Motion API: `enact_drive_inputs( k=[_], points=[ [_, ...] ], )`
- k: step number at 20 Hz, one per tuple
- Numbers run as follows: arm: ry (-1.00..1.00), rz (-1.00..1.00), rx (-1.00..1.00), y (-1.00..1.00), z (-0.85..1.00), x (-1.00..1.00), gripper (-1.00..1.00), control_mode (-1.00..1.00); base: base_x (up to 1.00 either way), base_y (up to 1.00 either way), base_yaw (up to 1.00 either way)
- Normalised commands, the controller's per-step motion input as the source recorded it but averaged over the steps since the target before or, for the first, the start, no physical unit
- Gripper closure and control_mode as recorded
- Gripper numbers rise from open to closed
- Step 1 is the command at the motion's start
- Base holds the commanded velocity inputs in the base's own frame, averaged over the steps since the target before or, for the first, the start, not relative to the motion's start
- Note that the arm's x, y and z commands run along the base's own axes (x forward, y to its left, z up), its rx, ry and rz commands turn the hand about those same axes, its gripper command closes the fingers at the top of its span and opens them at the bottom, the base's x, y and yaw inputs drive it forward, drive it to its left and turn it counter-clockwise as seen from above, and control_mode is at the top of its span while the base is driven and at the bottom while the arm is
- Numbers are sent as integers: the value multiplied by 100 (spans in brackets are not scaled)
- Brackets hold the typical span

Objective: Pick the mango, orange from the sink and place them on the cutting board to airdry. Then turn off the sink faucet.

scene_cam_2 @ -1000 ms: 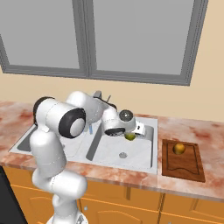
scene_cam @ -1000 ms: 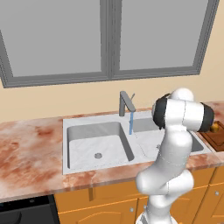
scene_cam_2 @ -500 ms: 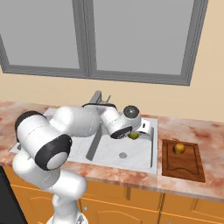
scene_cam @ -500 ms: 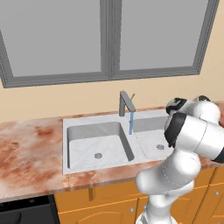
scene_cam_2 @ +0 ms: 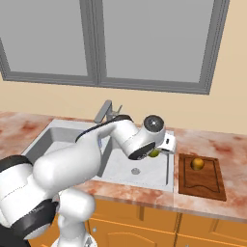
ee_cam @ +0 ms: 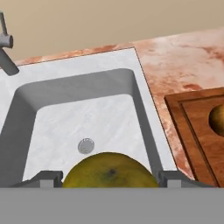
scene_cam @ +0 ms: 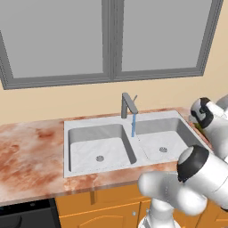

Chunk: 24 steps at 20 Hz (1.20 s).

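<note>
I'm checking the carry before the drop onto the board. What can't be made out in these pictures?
- Mango: hand view, its lower part is cut off by the bottom band; right base view, mostly hidden behind the gripper.
- Orange: hand view, cut by the right edge.
- Cutting board: hand view, right side cut off.
- Finger contact on the mango: hidden.

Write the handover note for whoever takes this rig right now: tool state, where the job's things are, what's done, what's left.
Tool: shut on the yellow-green rounded mango, held above the right basin of the pale marbled double sink, short of the board.
Round orange fruit: lying on the dark reddish-brown wooden cutting board, right of the sink.
Grey metal faucet: blue water runs from its spout.
Done: orange placed.
Left: set the mango on the board, then turn off the faucet.
</note>
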Motion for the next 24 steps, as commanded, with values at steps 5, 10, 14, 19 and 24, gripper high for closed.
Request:
enact_drive_inputs(
  k=[5, 10, 14, 19, 24],
  points=[
    [0, 0, 2, -4, 49, -83, 100, -100, 0, 0, 0],
    [-4, 0, 0, -5, 21, -82, 100, -100, 0, 0, 0],
    [0, 0, 0, -10, 5, -70, 100, -100, 0, 0, 0],
    [0, 0, 0, -10, 0, -51, 100, -100, 0, 0, 0],
    [1, -6, -4, -20, 20, -9, 100, -100, 0, 0, 0]
  ],
)
